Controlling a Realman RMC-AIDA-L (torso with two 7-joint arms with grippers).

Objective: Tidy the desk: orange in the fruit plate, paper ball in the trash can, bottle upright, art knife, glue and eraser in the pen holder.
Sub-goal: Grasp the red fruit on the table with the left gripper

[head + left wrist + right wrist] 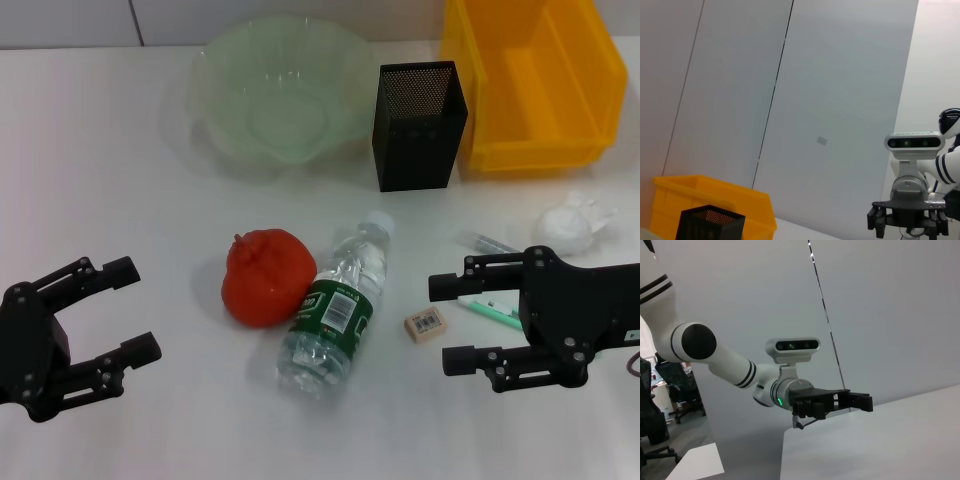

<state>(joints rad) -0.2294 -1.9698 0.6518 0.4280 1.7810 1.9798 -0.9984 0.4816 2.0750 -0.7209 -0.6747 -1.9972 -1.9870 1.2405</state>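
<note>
An orange (pixel 268 277) lies mid-table, touching a clear water bottle (pixel 335 305) that lies on its side with its white cap pointing away from me. A small eraser (pixel 425 326) lies right of the bottle. A green art knife (pixel 492 308) is partly hidden under my right gripper (pixel 442 324), which is open, empty and hovering just right of the eraser. A clear glue stick (pixel 485 241) and a white paper ball (pixel 572 226) lie behind it. My left gripper (pixel 140 308) is open and empty, left of the orange.
At the back stand a pale green fruit plate (pixel 215 70), a black mesh pen holder (pixel 418 125) and a yellow bin (pixel 535 85). The left wrist view shows the bin (pixel 715 197), the holder (pixel 710 222) and the right gripper (pixel 907 220).
</note>
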